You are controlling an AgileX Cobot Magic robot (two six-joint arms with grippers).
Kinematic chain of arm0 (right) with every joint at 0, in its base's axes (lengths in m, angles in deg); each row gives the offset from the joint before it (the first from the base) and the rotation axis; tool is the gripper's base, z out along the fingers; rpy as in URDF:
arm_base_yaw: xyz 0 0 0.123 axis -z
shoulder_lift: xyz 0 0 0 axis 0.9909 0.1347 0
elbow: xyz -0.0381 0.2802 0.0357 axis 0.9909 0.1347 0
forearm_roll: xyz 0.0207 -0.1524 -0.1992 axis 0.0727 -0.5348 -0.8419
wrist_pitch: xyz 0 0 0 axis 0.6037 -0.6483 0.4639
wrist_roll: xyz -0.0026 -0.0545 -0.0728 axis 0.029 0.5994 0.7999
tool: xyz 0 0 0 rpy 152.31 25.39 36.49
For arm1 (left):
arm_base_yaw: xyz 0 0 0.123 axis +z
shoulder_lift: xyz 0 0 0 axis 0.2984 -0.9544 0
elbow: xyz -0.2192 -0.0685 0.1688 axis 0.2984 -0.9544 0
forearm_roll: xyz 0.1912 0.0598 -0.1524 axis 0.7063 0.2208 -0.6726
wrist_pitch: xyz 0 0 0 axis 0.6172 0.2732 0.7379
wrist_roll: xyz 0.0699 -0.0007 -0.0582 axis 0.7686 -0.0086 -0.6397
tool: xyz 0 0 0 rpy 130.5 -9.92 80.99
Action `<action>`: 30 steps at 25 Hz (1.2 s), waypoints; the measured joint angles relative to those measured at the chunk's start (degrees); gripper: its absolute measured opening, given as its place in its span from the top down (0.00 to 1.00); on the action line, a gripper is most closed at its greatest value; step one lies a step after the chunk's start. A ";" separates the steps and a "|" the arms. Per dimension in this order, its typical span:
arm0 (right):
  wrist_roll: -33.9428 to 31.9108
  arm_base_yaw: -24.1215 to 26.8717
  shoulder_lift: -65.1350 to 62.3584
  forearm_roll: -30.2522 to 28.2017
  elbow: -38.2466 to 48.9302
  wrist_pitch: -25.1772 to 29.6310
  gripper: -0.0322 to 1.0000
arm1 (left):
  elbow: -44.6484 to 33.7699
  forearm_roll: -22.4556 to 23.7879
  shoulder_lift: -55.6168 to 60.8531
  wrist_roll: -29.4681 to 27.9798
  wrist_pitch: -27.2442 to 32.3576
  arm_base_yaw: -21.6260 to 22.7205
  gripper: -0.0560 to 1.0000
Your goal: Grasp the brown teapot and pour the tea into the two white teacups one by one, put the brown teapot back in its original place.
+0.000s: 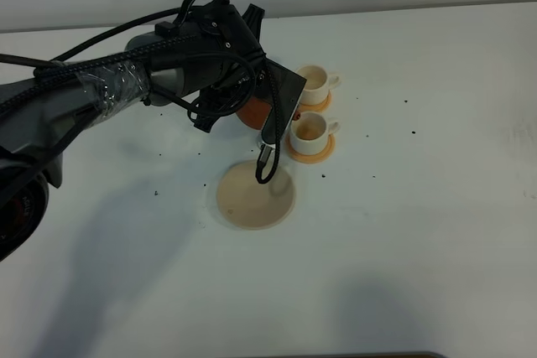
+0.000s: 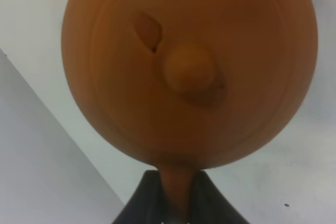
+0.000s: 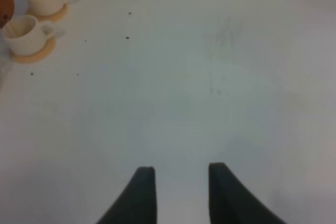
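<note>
Left end effector (image 2: 176,203) is clamped tight on the loop handle of the brown teapot (image 2: 189,66). Pot is off the tabletop (image 1: 436,232), hanging above & just past the far edge of the saucer (image 1: 243,205), which lies bare. Lid knob (image 2: 190,74) faces the wrist cam, so pot may be tipped, but the exterior high view hides most of it behind the arm. Spout tip visible beside the nearer cup. The two white teacups (image 1: 310,129), each on an orange coaster (image 1: 315,155), stand just beyond the saucer on its far right side, w/ the pot right beside them. Right end effector (image 3: 181,192): fingers apart, nothing between them, over bare tabletop. Saucer isn't in its view, so can't place it vs. the saucer.

Progress, my read: grasp + lift done, pouring stage under way. Both cup insides look tan-ish; can't tell tea from shade, so can't say which is filled. Left to do: finish any pour, then set pot back on saucer & let go.
</note>
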State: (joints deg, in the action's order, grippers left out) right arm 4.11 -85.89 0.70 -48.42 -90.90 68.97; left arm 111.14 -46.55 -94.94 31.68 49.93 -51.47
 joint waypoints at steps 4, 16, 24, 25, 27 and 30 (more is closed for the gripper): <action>0.00 0.00 0.00 0.00 0.00 0.00 0.74 | 0.00 1.00 0.00 0.15 -0.29 0.00 0.84; 0.00 0.00 0.00 0.00 0.00 0.00 0.74 | -0.06 2.45 0.00 2.04 -1.83 0.00 0.84; 0.00 0.00 0.00 0.00 0.00 0.00 0.74 | -0.07 2.81 0.00 2.09 -2.58 0.00 0.84; 0.00 0.00 0.00 0.00 0.00 0.00 0.74 | -0.07 2.81 0.00 2.09 -2.73 -0.05 0.84; 0.00 0.00 0.00 0.00 0.00 0.00 0.74 | -0.07 2.86 0.00 2.09 -2.73 -0.10 0.84; 0.00 0.00 0.00 0.00 0.00 0.00 0.74 | -0.07 2.86 0.00 2.09 -2.75 -0.25 0.84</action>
State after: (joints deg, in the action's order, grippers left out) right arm 4.11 -85.89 0.70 -48.42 -90.90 68.97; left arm 111.07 -43.69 -94.94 33.77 47.19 -51.72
